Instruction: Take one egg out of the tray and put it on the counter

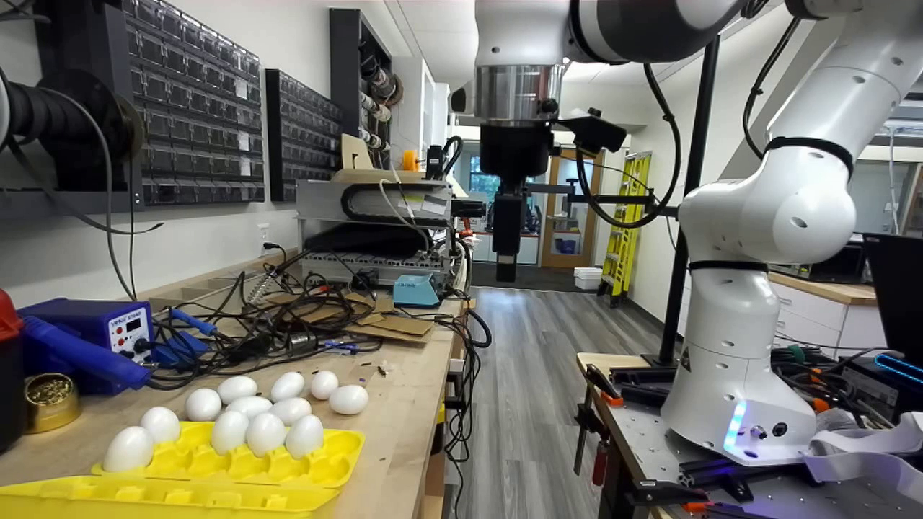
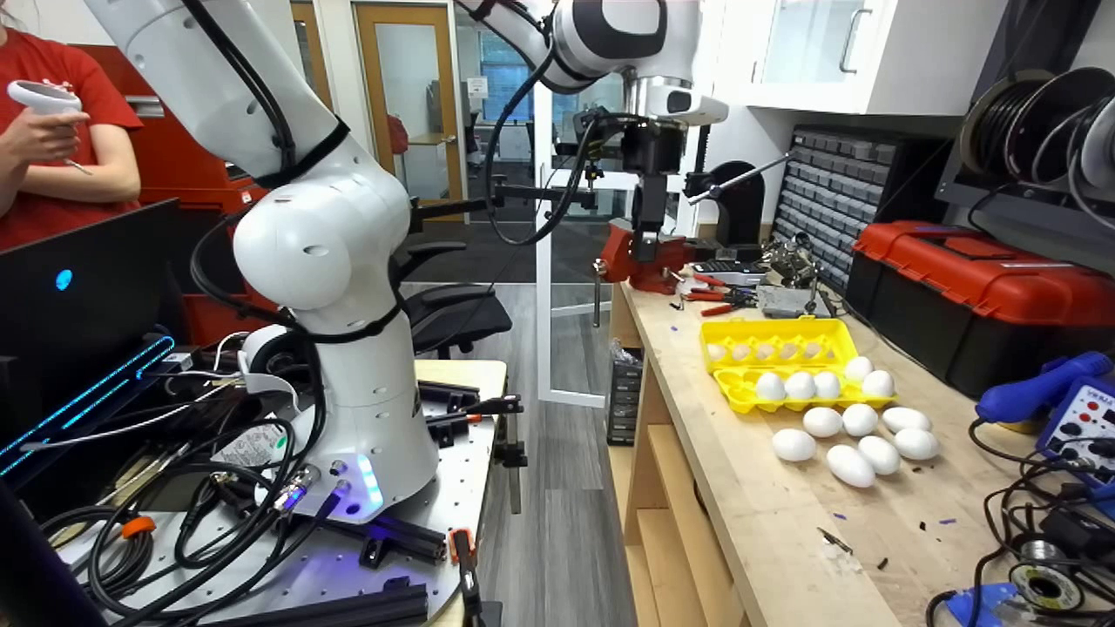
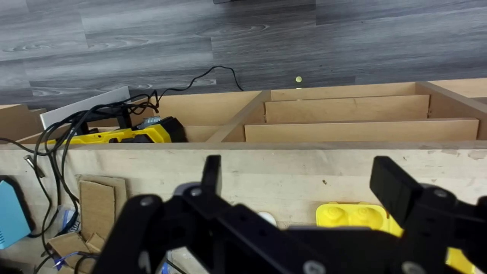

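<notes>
- My pincer (image 3: 298,175) stands apart: the wrist view gives me a wide gap between its two black fingers (image 3: 211,175).
- In both exterior views I see it hanging from the white arm (image 2: 322,248), pointing down, well apart from the eggs (image 2: 800,385).
- The bright yellow tray (image 1: 245,470) lies open on my wooden table (image 2: 784,522), and in both exterior views I count five white eggs in its pockets.
- Three of those sit side by side in a row; two more sit at one end of the tray.
- Seven more eggs lie loose in a cluster on the table, just beside the tray.
- My wrist view is partly blocked by the pincer itself; past it I get part of the tray and a sliver of one egg, and I can't tell which egg that is.
- Near the loose eggs, in an exterior view, I've got a tangle of cables (image 1: 288,317) and a blue box (image 1: 90,321) with a small display.
- A red-and-black toolbox (image 2: 993,296) stands on the table near the tray.
</notes>
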`<state>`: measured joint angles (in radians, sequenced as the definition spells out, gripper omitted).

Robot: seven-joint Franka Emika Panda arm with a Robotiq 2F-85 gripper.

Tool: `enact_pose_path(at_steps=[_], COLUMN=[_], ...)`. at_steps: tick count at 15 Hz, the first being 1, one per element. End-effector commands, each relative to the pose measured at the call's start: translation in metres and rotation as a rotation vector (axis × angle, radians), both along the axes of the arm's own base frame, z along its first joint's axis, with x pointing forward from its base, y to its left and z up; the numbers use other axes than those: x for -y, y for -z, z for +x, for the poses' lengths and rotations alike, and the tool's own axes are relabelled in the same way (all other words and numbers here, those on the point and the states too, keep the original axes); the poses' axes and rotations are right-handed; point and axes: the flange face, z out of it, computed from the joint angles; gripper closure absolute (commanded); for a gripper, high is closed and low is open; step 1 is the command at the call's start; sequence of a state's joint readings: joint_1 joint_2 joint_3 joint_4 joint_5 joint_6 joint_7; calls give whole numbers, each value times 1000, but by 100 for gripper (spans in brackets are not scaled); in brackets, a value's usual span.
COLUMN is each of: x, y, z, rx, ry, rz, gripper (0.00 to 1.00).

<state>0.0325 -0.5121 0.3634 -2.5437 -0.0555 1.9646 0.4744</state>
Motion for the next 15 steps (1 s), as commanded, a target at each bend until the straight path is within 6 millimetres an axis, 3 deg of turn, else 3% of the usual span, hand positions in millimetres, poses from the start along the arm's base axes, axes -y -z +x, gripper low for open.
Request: enact_pose_path(at_steps=[1, 8, 15], x=[-8, -32, -46], y=[3, 25, 76], z=[8, 45, 97], rx=[19, 88, 115], ry=[-1, -42, -65], rz=[25, 90, 100], gripper=[0, 0, 0])
